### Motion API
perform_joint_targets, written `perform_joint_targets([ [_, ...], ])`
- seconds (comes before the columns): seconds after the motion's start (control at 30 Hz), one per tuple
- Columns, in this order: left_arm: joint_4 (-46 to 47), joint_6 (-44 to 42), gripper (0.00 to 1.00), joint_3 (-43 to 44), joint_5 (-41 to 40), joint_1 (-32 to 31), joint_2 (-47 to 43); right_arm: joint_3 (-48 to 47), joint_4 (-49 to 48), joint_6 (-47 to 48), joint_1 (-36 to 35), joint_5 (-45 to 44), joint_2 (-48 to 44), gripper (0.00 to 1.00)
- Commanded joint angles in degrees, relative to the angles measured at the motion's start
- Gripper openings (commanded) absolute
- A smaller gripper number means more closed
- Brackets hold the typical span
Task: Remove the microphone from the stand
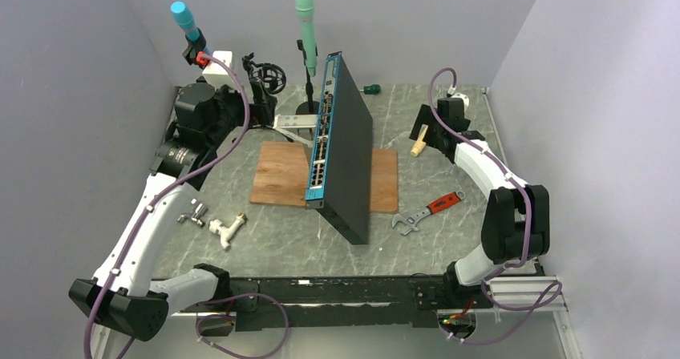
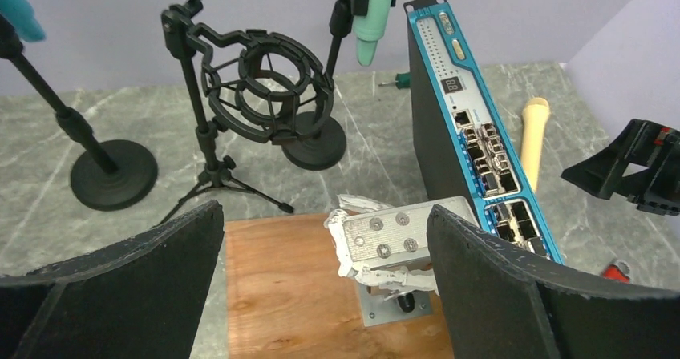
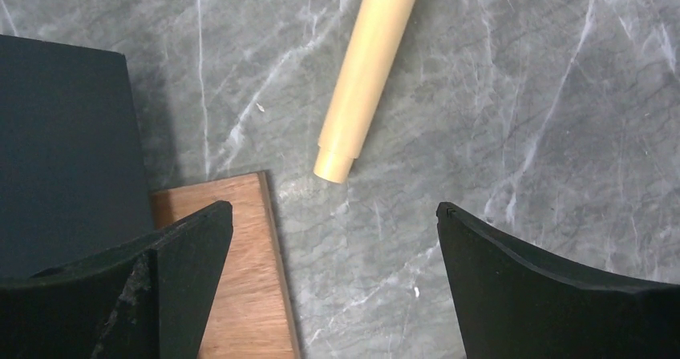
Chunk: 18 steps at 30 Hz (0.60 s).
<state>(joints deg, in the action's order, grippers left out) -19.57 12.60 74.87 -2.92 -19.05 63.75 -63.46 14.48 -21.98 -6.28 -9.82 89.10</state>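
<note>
A mint-green microphone point(image 1: 305, 22) stands clipped in a black stand at the back; its lower end shows in the left wrist view point(image 2: 374, 18). A blue microphone point(image 1: 184, 18) sits in another stand at the back left. A black shock-mount stand point(image 2: 265, 82) is empty. A beige microphone point(image 1: 418, 143) lies flat on the table, also in the right wrist view point(image 3: 365, 70). My right gripper point(image 3: 335, 223) is open and empty just short of it. My left gripper point(image 2: 325, 247) is open and empty over the wooden board, facing the stands.
A blue-faced network switch point(image 1: 341, 147) stands on edge on a wooden board point(image 1: 281, 175), with a metal bracket point(image 2: 393, 243) beside it. A red-handled wrench point(image 1: 429, 209), white pipe fittings point(image 1: 227, 229) and a green screwdriver point(image 1: 370, 89) lie on the marble table.
</note>
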Motion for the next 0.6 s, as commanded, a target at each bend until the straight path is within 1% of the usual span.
perform_joint_targets([
  [0.0, 1.6, 6.7, 0.99, 1.5, 8.1, 4.0, 0.6, 0.5, -2.7, 1.0, 0.7, 2.3, -3.2, 1.00],
  [0.2, 3.3, 18.6, 0.96, 1.9, 20.7, 14.9, 4.1, 0.3, -2.5, -0.2, 0.9, 5.6, -5.0, 1.00],
  [0.27, 6.0, 23.3, 0.95, 2.2, 24.2, 17.4, 6.1, 1.5, -3.9, -0.3, 0.8, 6.6, -6.5, 1.00],
  [0.33, 8.0, 25.9, 0.96, 3.8, 25.5, 18.5, 9.0, 2.4, -4.8, -0.1, 0.9, 6.2, -7.7, 1.00],
  [0.43, 8.7, 31.1, 0.97, 7.3, 24.0, 18.9, 13.7, 2.6, -4.6, 0.1, 1.2, 4.7, -8.4, 1.00],
  [0.47, 9.8, 32.9, 0.97, 8.2, 24.0, 20.3, 15.6, 2.7, -4.6, 0.1, 1.3, 4.6, -8.7, 1.00],
  [0.57, 14.6, 39.1, 0.93, 9.7, 24.1, 21.1, 21.0, 3.2, -4.9, 0.0, 1.6, 4.7, -9.2, 1.00],
])
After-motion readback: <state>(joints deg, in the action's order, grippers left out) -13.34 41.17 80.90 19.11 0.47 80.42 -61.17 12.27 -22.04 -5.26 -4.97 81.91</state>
